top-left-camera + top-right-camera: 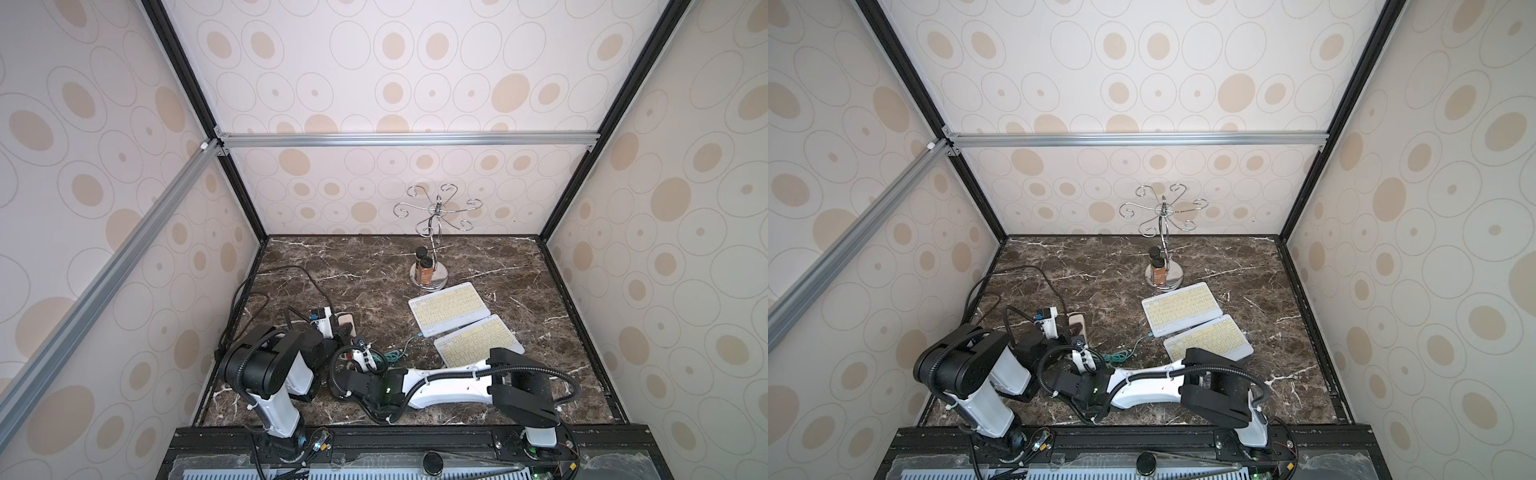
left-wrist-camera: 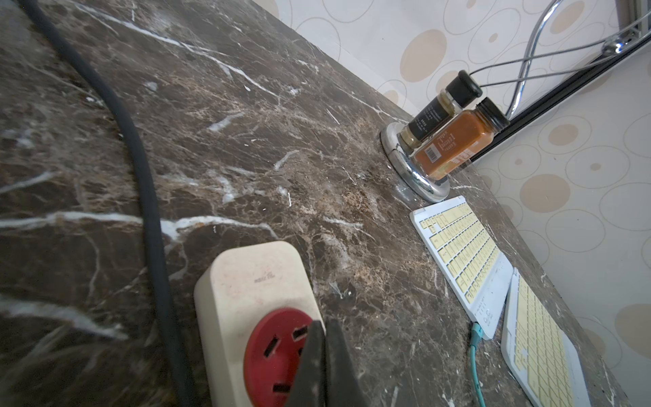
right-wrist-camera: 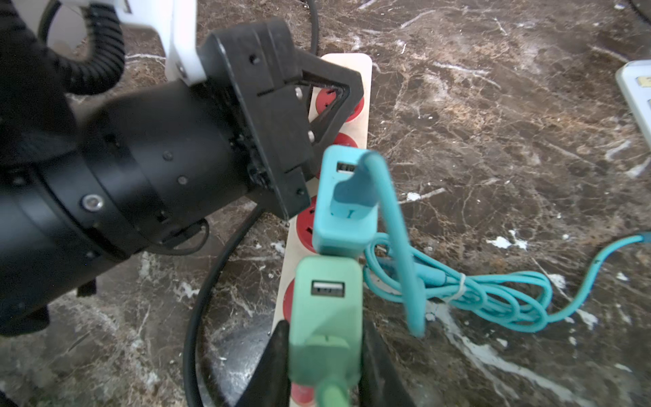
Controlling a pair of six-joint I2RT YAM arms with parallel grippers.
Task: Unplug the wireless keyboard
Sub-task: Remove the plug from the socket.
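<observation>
Green charger (image 3: 326, 292) is squeezed tight in the right claw (image 3: 327, 352), blue charger (image 3: 343, 211) just past it. Left claw (image 2: 326, 349) is closed, over the power strip (image 2: 246, 278).

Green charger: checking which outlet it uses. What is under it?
Under the green charger lies the cream power strip; a red socket edge shows beside it. Its prongs are hidden by its body.

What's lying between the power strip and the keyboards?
A teal cable, partly bundled, lies on the table between strip and keyboards. The right wrist view shows it best.
</observation>
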